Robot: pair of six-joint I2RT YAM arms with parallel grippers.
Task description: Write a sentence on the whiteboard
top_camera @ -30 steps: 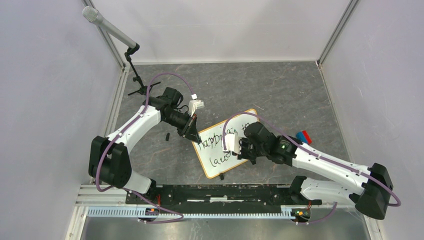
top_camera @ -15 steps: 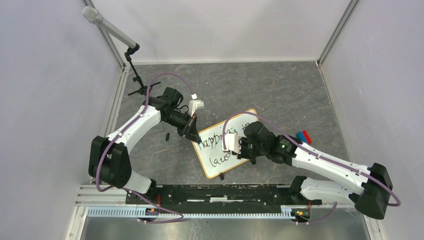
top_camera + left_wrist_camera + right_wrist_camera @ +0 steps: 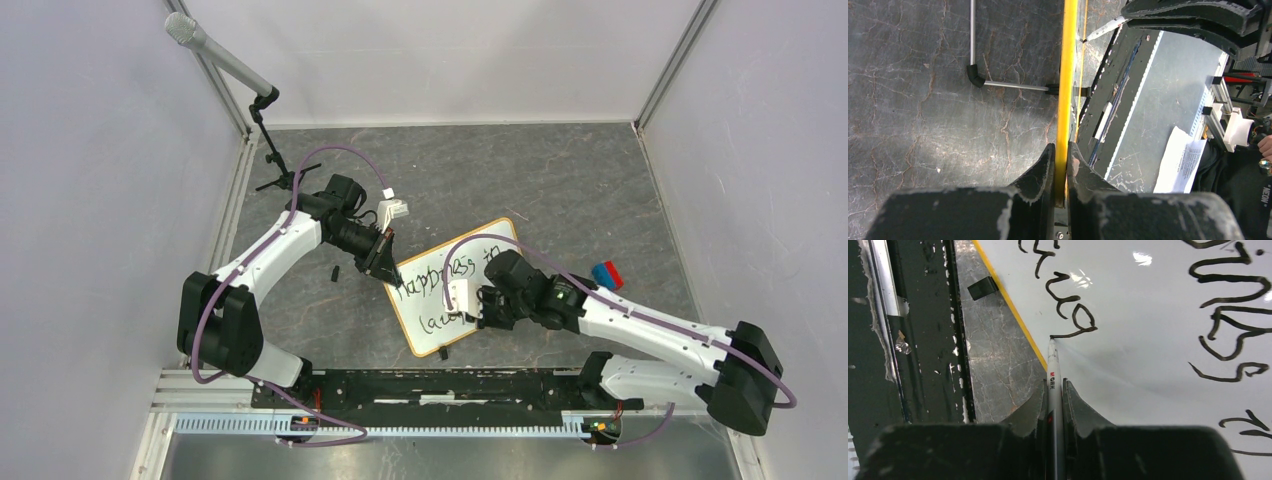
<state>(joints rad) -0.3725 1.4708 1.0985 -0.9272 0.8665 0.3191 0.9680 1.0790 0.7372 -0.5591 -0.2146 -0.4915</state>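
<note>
The whiteboard [image 3: 402, 318] lies tilted on the grey table, with its tan frame showing. My left gripper [image 3: 385, 262] is shut on the board's upper left edge. In the left wrist view the jaws [image 3: 1061, 155] pinch the yellow frame edge [image 3: 1066, 75]. My right gripper [image 3: 478, 308] is shut on a white marker [image 3: 1053, 370], and the marker's tip touches the board surface [image 3: 1148, 370]. The sentence [image 3: 445, 270] reads "Happiness in" on the top line. A partial second line [image 3: 437, 322] sits below it, and its latest strokes [image 3: 1070, 305] end at the marker tip.
A microphone on a stand [image 3: 225, 60] is at the back left. A red and blue object [image 3: 607, 273] lies right of the board. A small black piece [image 3: 335, 272] lies left of it. A black clip [image 3: 983, 288] sits by the board's near edge. The black rail [image 3: 430, 385] runs along the front.
My right gripper has shifted slightly down and toward the near edge with the marker, extending the second line. The left arm and the board have not moved.
</note>
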